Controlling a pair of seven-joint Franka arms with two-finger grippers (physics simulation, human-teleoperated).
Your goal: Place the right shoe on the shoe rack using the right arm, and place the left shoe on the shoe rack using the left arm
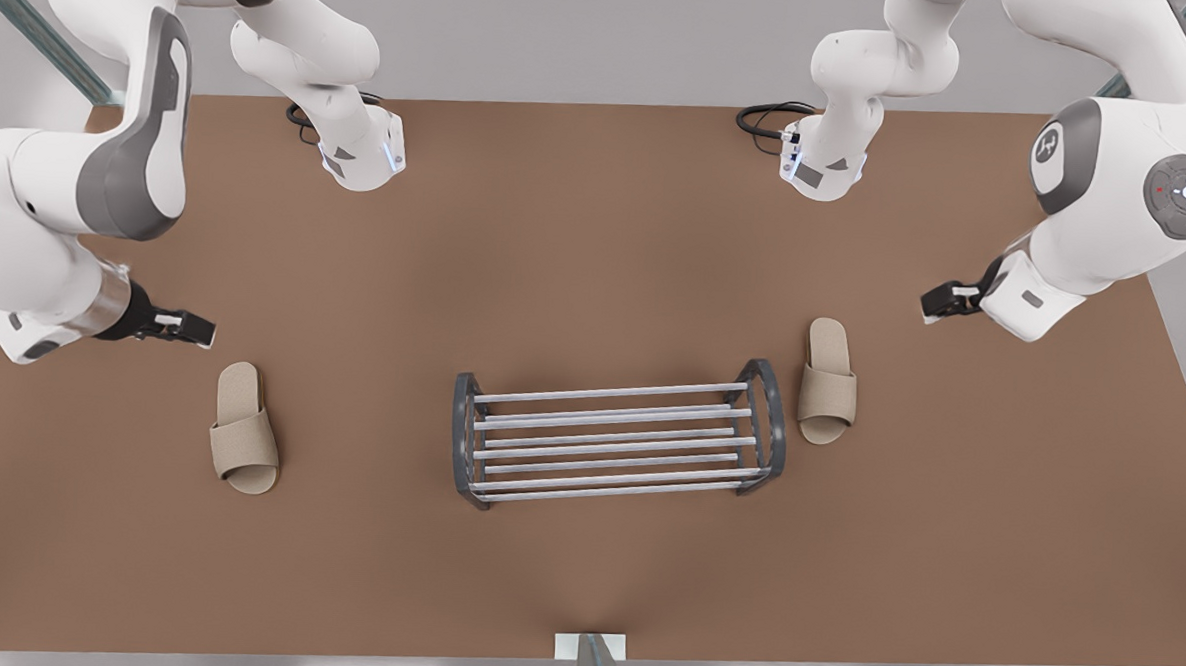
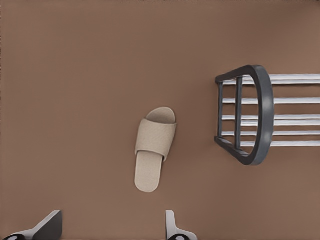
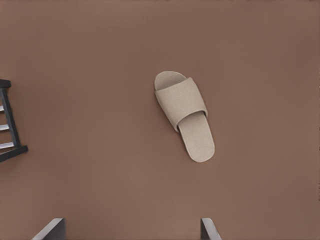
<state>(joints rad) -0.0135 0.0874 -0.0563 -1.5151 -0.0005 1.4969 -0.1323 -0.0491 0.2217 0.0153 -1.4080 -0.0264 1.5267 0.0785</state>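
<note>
A: Where is the left gripper hovering?
B: Right of the front view's centre, fingers spread wide, gripping nothing. The left shoe is lying below it, just beside the shoe rack.
A: And the right gripper?
B: It is hanging at middle left, likewise gaping and empty, near the right shoe, which is lying well apart from the rack.

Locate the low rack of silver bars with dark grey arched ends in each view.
Front view: shoe rack, centre of the brown table.
Left wrist view: its arched end, near a beige slipper.
Right wrist view: an end's corner at the edge.
Shared landmark: the table.
</note>
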